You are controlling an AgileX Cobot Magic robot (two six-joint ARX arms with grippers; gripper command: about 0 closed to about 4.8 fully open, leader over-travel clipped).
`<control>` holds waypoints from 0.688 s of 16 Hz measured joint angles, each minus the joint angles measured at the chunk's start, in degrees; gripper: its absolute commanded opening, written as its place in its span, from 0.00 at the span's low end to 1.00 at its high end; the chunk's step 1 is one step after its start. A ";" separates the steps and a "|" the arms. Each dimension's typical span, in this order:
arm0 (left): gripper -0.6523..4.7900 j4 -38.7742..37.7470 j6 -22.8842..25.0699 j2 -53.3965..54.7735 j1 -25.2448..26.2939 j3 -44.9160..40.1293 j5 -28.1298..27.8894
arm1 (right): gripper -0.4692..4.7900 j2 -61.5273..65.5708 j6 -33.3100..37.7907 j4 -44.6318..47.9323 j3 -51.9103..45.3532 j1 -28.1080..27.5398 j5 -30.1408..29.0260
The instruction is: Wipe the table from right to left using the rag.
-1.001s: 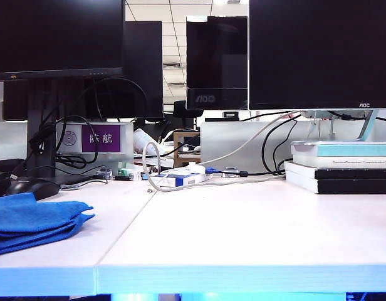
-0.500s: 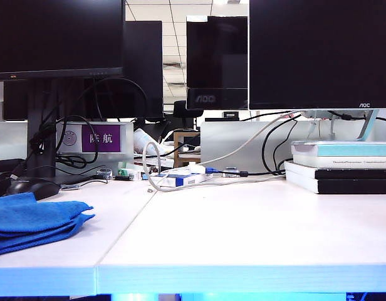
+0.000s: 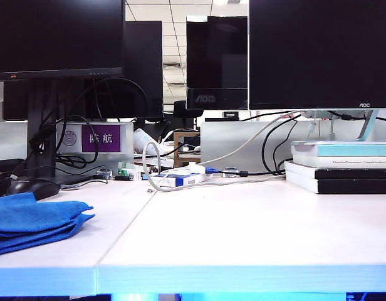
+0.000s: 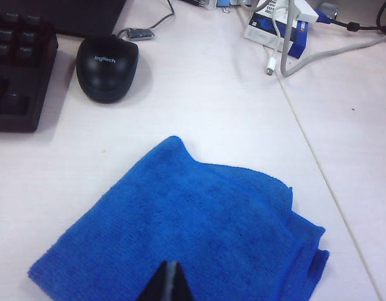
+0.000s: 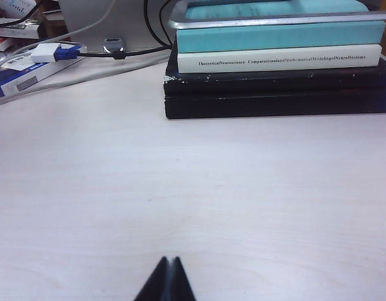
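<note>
We see the left end effector [image 4: 168, 283] closed and empty well above the rag [image 4: 180, 232], and the right end effector [image 5: 166, 280] also closed and empty over the bare bench [image 5: 180, 188], with two black books and one teal book [image 5: 274, 63] at its 12 o'clock. In the exterior view the one rag [image 3: 33, 222] lies crumpled at the 8 o'clock corner, which we judge is where a right-to-left wipe ends, with one black mouse [image 4: 107, 67] at its 11 o'clock.
</note>
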 measured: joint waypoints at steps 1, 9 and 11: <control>0.11 0.00 0.00 0.00 0.00 0.00 0.00 | 0.09 0.00 0.00 0.00 0.00 0.00 0.00; 0.11 -3.67 0.00 -3.78 0.17 -0.11 -0.72 | 0.09 0.00 0.00 0.00 0.00 0.00 0.02; 0.11 -6.51 0.00 -5.95 1.68 -0.63 -4.68 | 0.09 0.00 0.00 -0.02 0.00 0.00 0.04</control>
